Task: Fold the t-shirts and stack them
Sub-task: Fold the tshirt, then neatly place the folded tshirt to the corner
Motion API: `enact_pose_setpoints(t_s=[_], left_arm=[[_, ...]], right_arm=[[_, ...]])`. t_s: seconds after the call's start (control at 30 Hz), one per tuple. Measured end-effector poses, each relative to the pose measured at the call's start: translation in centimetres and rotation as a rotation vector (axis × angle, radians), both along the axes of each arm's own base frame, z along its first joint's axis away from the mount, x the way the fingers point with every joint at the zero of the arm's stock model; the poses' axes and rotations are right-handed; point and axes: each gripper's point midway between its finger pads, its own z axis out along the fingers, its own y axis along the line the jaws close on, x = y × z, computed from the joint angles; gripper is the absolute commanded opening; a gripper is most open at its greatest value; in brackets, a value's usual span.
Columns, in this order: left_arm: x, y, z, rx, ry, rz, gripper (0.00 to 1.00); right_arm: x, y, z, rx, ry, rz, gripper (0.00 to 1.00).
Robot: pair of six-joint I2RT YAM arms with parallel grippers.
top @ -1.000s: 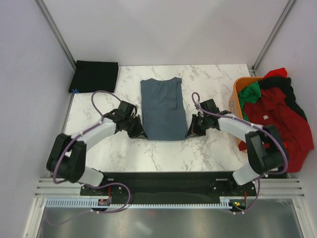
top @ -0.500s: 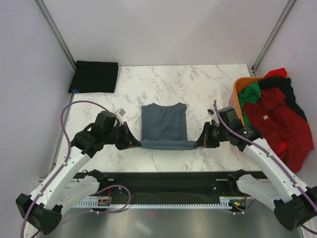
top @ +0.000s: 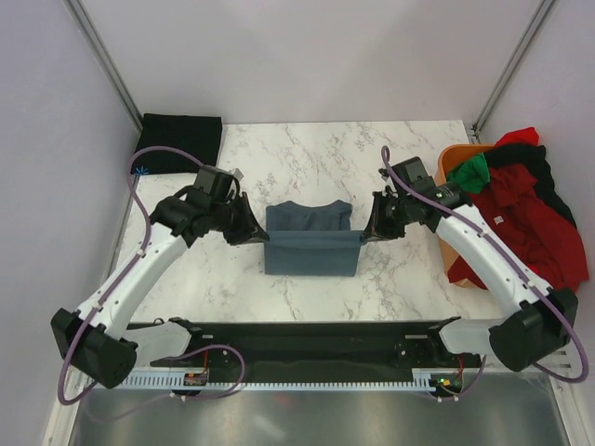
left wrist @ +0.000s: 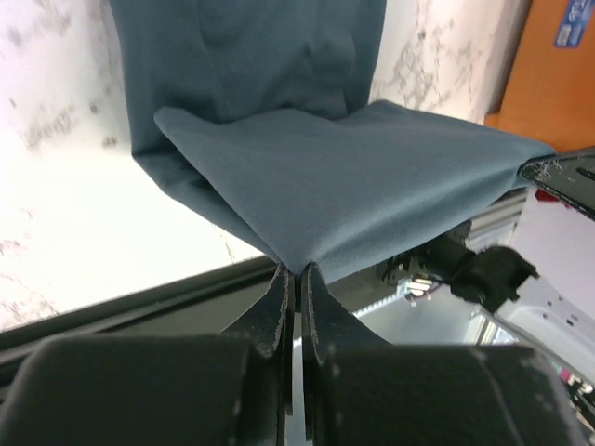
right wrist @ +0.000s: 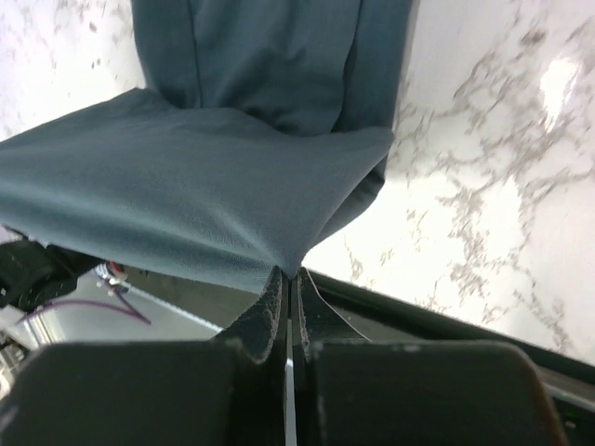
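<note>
A grey-blue t-shirt (top: 311, 240) lies mid-table, its near hem lifted and carried over the rest of it. My left gripper (top: 257, 238) is shut on the hem's left corner; the left wrist view shows the cloth (left wrist: 316, 177) pinched at the fingertips (left wrist: 279, 288). My right gripper (top: 366, 235) is shut on the right corner; the right wrist view shows the shirt (right wrist: 214, 195) pinched the same way. A folded black t-shirt (top: 178, 143) lies at the far left corner.
An orange basket (top: 450, 167) at the right edge holds green and red garments, with red and black clothing (top: 525, 223) spilling over beside it. Frame posts stand at both far corners.
Both grippers have lifted the shirt's near hem and carried it away from the arm bases over the shirt, so the cloth now folds roughly in half.
</note>
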Motion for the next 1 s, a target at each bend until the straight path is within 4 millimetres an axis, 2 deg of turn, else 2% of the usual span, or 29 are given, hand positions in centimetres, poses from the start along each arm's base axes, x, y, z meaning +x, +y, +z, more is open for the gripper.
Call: enact_pose_setpoints(t_s=[0.23, 0.4, 0.47, 0.5, 0.53, 0.57, 0.6, 0.63, 0.67, 0.73, 0.77, 0.83, 0.9, 1.0], left_arm=[[5.5, 0.1, -0.5, 0.053, 0.025, 0.029, 0.02], [9.9, 0.6, -2.4, 0.094, 0.063, 0.046, 0.03], [11.8, 0.8, -3.6, 0.108, 0.083, 0.053, 0.07], [13.0, 1.1, -4.4, 0.118, 0.098, 0.058, 0.12], [14.3, 1.2, -5.5, 0.128, 0.116, 0.061, 0.42], [15.8, 1.3, -6.4, 0.137, 0.128, 0.057, 0.55], [17.5, 1.4, -7.6, 0.147, 0.142, 0.064, 0.6], [19.0, 1.4, -8.5, 0.151, 0.147, 0.069, 0.69], [20.8, 1.5, -10.2, 0.159, 0.182, 0.071, 0.73], [24.3, 1.3, -12.6, 0.163, 0.2, 0.078, 0.75], [25.6, 1.4, -13.9, 0.168, 0.218, 0.084, 0.8], [27.4, 1.5, -15.7, 0.173, 0.239, 0.09, 0.81], [27.2, 1.9, -16.3, 0.188, 0.267, 0.094, 0.81], [25.6, 2.7, -15.0, 0.223, 0.262, 0.095, 0.8]], right_arm=[[5.7, 0.0, -0.9, -0.062, 0.007, -0.017, 0.0], [10.3, 0.4, -3.0, -0.092, 0.026, -0.017, 0.0], [11.8, 0.6, -4.0, -0.102, 0.038, -0.017, 0.0], [12.8, 0.8, -4.6, -0.109, 0.042, -0.019, 0.0], [13.9, 1.0, -5.5, -0.118, 0.051, -0.022, 0.0], [15.1, 1.1, -6.2, -0.127, 0.055, -0.028, 0.22], [16.5, 1.2, -7.3, -0.146, 0.068, -0.038, 0.48], [17.9, 1.3, -8.1, -0.159, 0.072, -0.055, 0.68], [19.9, 1.4, -9.2, -0.171, 0.068, -0.069, 0.89], [23.8, 1.6, -11.5, -0.192, 0.067, -0.085, 0.95], [25.7, 1.6, -12.5, -0.2, 0.054, -0.093, 0.96], [27.9, 1.3, -13.7, -0.218, 0.045, -0.114, 0.96], [27.9, 0.5, -13.7, -0.233, 0.049, -0.127, 0.96], [25.4, -0.8, -11.9, -0.239, 0.044, -0.142, 0.96]])
